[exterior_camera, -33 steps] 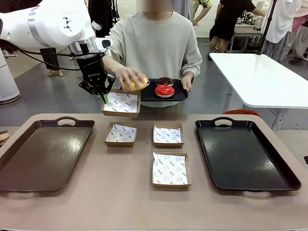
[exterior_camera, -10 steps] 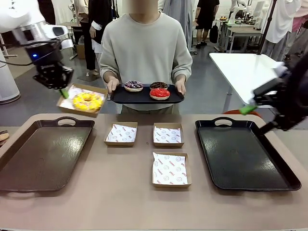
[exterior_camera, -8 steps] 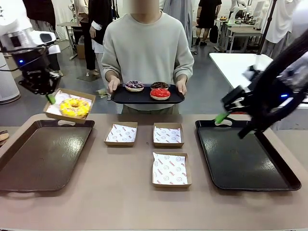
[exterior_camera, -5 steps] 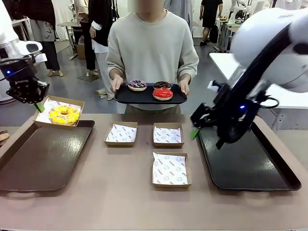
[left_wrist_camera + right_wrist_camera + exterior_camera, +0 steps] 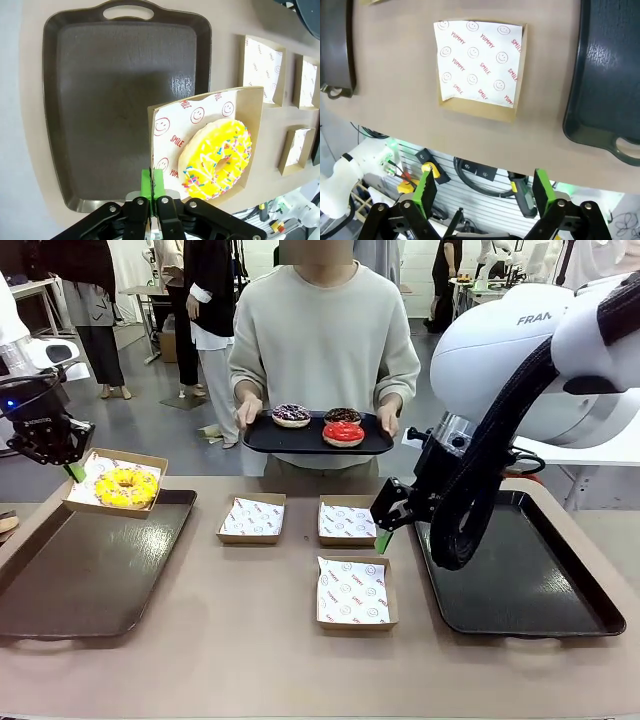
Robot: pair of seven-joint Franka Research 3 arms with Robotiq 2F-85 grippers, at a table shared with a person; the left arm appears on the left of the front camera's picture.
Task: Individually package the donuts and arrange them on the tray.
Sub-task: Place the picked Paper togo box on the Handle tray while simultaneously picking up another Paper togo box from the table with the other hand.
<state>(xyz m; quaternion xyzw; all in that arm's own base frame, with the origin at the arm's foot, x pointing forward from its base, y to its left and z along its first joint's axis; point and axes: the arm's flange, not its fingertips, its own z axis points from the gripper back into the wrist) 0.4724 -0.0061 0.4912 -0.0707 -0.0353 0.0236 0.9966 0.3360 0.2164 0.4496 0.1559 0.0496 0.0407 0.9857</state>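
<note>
While in cardboard box [image 5: 254, 120], sprinkled donut [image 5: 235, 142]

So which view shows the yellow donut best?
The left wrist view: the yellow donut lies close up in its box, sprinkles clear, the left gripper pinching the box's edge. The front view has it small, far left.

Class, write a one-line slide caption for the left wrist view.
Left gripper pinches the edge of a paper-lined box carrying the yellow donut over the brown tray.
</note>
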